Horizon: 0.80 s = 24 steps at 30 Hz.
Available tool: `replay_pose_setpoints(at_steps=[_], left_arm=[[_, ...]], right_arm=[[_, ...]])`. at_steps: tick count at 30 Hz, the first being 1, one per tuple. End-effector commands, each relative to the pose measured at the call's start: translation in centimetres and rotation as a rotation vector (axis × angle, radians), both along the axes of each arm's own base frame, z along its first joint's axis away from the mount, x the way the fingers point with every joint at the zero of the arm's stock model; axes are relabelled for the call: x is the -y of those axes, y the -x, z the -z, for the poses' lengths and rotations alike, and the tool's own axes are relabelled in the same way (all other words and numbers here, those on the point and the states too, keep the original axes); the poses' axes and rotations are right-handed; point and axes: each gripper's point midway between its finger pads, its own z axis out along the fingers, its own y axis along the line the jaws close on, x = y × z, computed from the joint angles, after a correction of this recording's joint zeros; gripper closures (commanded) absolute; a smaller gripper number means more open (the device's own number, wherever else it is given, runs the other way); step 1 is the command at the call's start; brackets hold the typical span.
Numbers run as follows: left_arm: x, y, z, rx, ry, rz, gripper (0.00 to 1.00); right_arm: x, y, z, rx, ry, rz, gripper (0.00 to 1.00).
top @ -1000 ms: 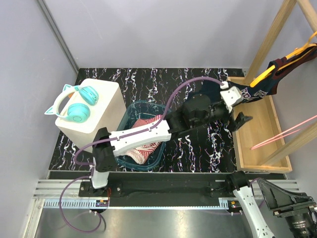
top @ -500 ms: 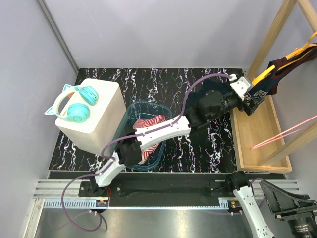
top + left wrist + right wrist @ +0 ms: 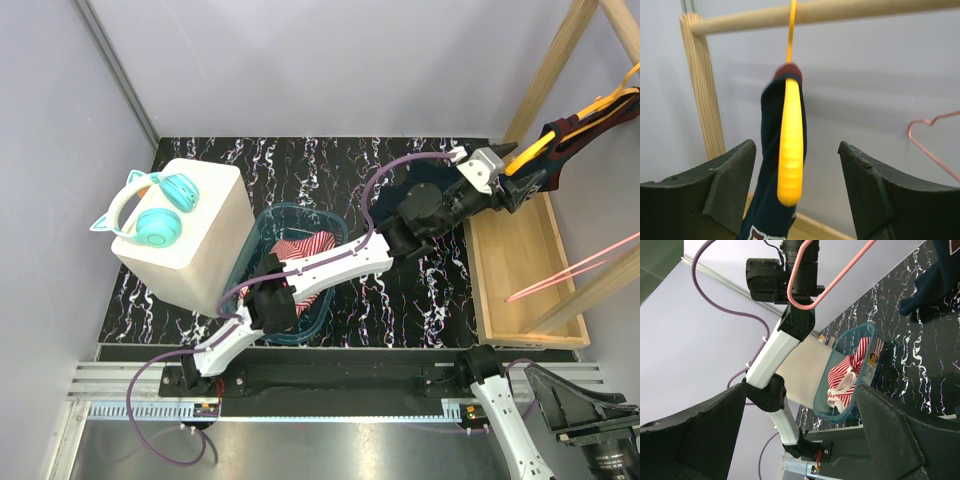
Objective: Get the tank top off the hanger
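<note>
A dark navy tank top (image 3: 553, 152) hangs on a yellow hanger (image 3: 527, 152) from the wooden rack (image 3: 541, 75) at the far right. In the left wrist view the hanger's yellow arm (image 3: 790, 142) and the navy cloth (image 3: 769, 150) sit between my open fingers, untouched. My left gripper (image 3: 518, 178) is stretched out to the hanger's lower end, open (image 3: 796, 200). My right gripper (image 3: 800, 450) is open and empty, high at the near right edge, in the top view's lower right corner.
A teal basin (image 3: 284, 270) with a red-striped garment (image 3: 300, 250) stands mid-table. A cream box (image 3: 185, 235) with teal headphones (image 3: 150, 205) is at the left. A pink wire hanger (image 3: 575, 265) hangs over the wooden tray (image 3: 515, 270) at the right.
My left arm has stretched farther right and up toward the hanger; its open gripper now straddles the yellow hanger's lower end. The right arm has stayed put.
</note>
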Motion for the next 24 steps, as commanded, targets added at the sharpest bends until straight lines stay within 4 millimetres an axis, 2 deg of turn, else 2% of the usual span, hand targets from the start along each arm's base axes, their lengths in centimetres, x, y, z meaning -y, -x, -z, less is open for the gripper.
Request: replay_pose_setpoints(at_steps=[1, 3, 4, 10, 12, 13, 16, 18, 21, 24], left_arm=[[-2.4, 0.3, -5.2, 0.056, 0.155, -0.017, 0.43], [-1.7, 0.4, -4.9, 0.057, 0.142, 0.001, 0.49], [-1.5, 0.4, -4.7, 0.054, 0.140, 0.005, 0.56], [-0.3, -0.7, -2.3, 0.043, 0.097, -0.014, 0.55], [-0.5, -0.9, -2.5, 0.047, 0.100, -0.018, 0.58], [-0.5, -1.0, -2.4, 0.047, 0.100, -0.019, 0.65], [-1.0, -1.4, -3.1, 0.043, 0.125, -0.039, 0.83], [-1.4, -1.6, -3.6, 0.035, 0.144, -0.048, 1.00], [-2.4, -1.4, -5.4, 0.003, 0.199, -0.039, 1.00], [-3.5, -0.3, -7.8, -0.040, 0.261, 0.025, 1.00]], right_arm=[[-0.5, -1.1, 3.0, -0.169, 0.048, -0.015, 0.01], [-0.5, -1.1, 2.8, -0.167, 0.045, -0.015, 0.01], [-0.5, -1.2, 2.8, -0.168, 0.045, -0.017, 0.01], [-0.5, -0.8, 2.6, -0.160, 0.036, -0.016, 0.01], [-0.5, -0.9, 2.8, -0.167, 0.037, -0.016, 0.01], [-0.4, -0.9, 2.9, -0.168, 0.037, -0.014, 0.01], [-0.5, -1.0, 3.0, -0.171, 0.035, -0.016, 0.01], [-0.5, -1.0, 3.0, -0.172, 0.037, -0.016, 0.01], [-0.5, -1.1, 2.9, -0.171, 0.035, -0.016, 0.01], [-0.5, -1.1, 2.9, -0.172, 0.032, -0.016, 0.01]])
